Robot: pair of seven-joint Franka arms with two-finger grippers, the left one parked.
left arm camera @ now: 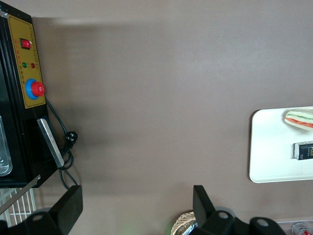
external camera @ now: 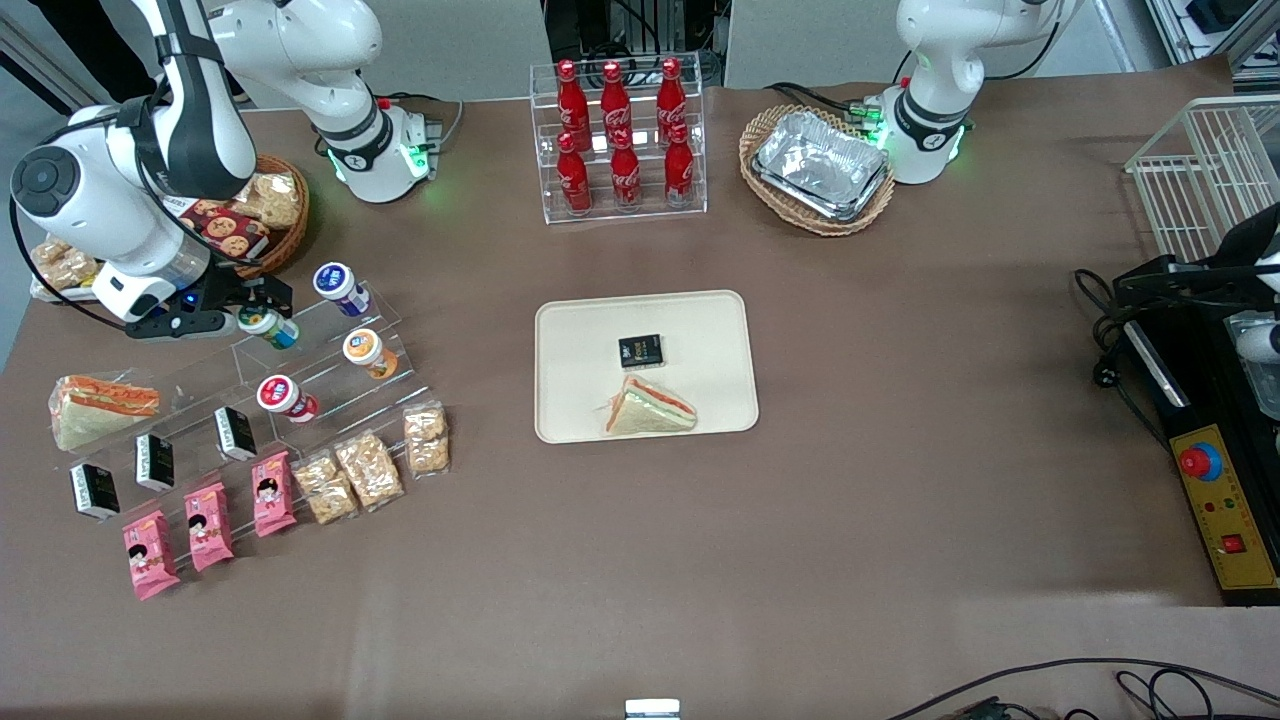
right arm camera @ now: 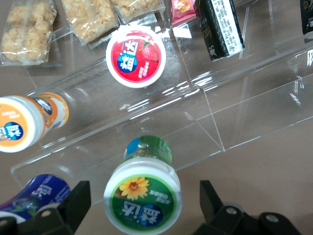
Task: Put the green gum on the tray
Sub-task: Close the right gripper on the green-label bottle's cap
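Just gripper (right arm camera: pixel 142 205) astride cylindrical green gum (right arm camera: pixel 143 196)

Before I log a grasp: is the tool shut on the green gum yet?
No, open: the tool straddles the green gum on its clear shelf, fingers apart from it.

Crowded display steps at the working arm's end; bare tabletop (external camera: pixel 800 560) around the tray.

The gripper (right arm camera: pixel 142 205) hangs over the green gum (right arm camera: pixel 143 203), fingers (right arm camera: pixel 78 198) spread with a gap on each side of the lid. The purple-lidded jar (external camera: pixel 337 283) and orange-lidded jar (external camera: pixel 366 350) stand near, the red-lidded jar (external camera: pixel 283 396) a step lower; the clear acrylic stand (right arm camera: pixel 234 98) seems to edge close. On the tray (external camera: pixel 570 400), the sandwich (external camera: pixel 648 409) and black packet (external camera: pixel 640 350) leave the rest bare.
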